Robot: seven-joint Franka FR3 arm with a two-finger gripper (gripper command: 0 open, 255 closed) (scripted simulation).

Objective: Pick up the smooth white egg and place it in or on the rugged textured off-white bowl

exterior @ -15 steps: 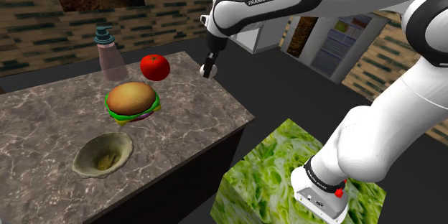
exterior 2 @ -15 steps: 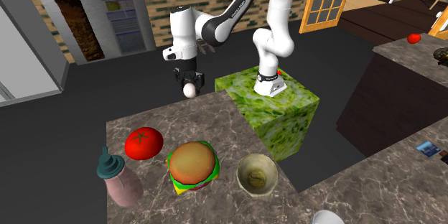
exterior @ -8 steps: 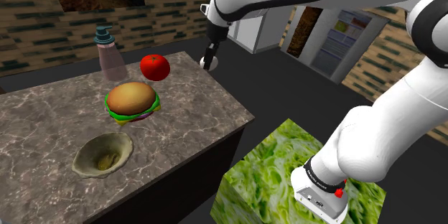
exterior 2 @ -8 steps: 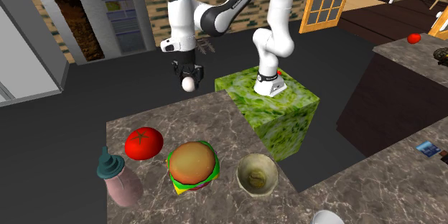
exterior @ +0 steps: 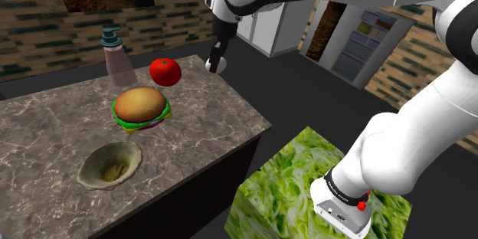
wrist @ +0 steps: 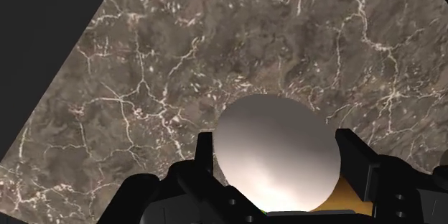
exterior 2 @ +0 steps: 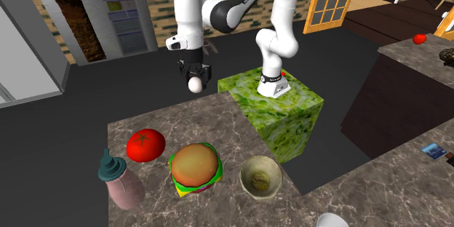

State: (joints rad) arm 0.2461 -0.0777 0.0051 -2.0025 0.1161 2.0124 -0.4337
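Note:
My black gripper is shut on a smooth white egg and holds it in the air above the far corner of the marble counter, next to the tomato. The egg hangs from the gripper above the counter's edge in the second exterior view. From the wrist camera the egg sits clasped between the two fingers, with marble below. The rough off-white bowl lies near the counter's front edge, well apart from the gripper; it appears as a bowl beside the burger.
A burger sits between gripper and bowl, a red tomato and a soap dispenser behind it. The leafy-green stand is at the lower right. A dark floor drops off beyond the counter's edge.
The gripper has lifted with the egg and shifted toward the shoulder view's left, from beside the counter's corner to above it. Other objects are unmoved.

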